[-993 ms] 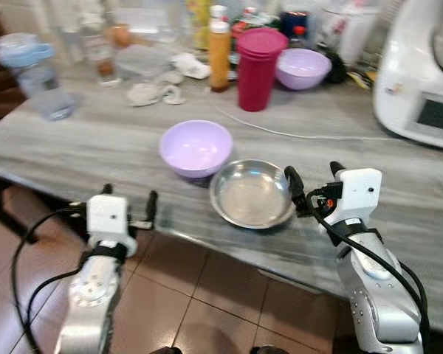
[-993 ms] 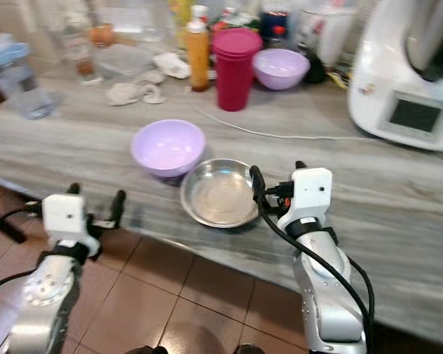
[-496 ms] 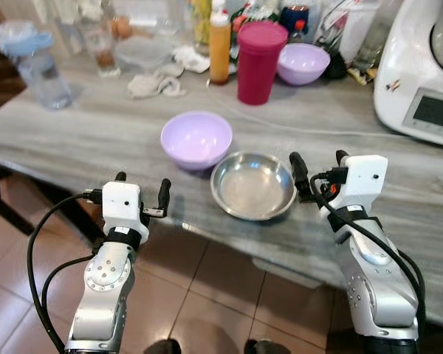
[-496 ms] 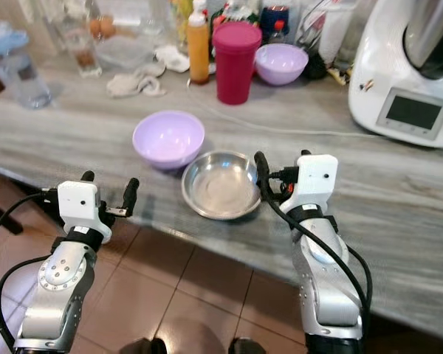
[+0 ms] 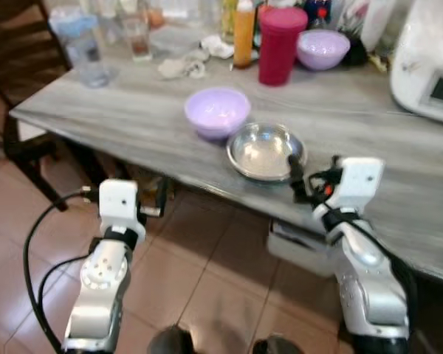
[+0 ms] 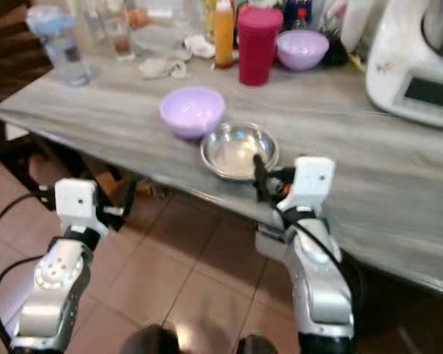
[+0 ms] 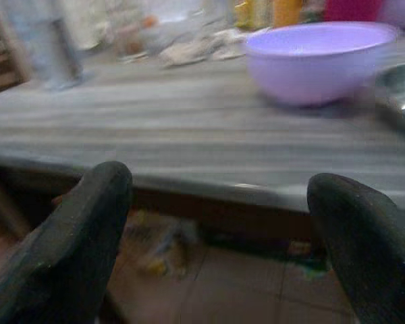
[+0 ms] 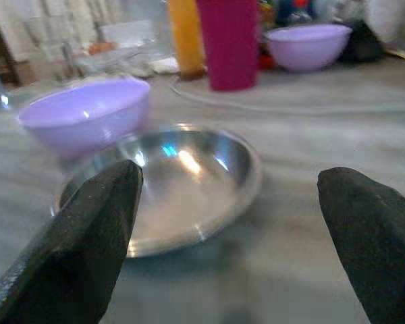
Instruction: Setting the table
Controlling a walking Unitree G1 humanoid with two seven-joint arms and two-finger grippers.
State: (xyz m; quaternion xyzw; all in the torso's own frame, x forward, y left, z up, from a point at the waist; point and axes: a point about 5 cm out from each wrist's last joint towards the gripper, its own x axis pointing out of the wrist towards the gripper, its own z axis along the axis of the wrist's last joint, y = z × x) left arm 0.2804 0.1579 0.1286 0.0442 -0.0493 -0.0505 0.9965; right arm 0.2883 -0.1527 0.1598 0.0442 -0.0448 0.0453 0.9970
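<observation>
Right jaws: right gripper [image 5: 314, 171] spread apart, empty, at the desk's [image 5: 118, 125] near edge.
Left jaws: left gripper [image 5: 138, 197] apart, empty, in front of the desk edge.
Head view: shallow round steel dish [image 5: 266, 151] just ahead of the right gripper; lilac plastic bowl [image 5: 217, 111] touches the dish's left side.
Right wrist view: dish [image 8: 169, 182] straight ahead between the fingers.
Nearer arm: right, likely.

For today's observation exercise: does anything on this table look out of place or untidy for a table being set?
Yes. A crumpled white cloth lies loose on the grey wooden table, near the orange bottle. A thin white cable trails across the tabletop behind the shallow steel bowl. Nothing looks spilled or broken.
</observation>
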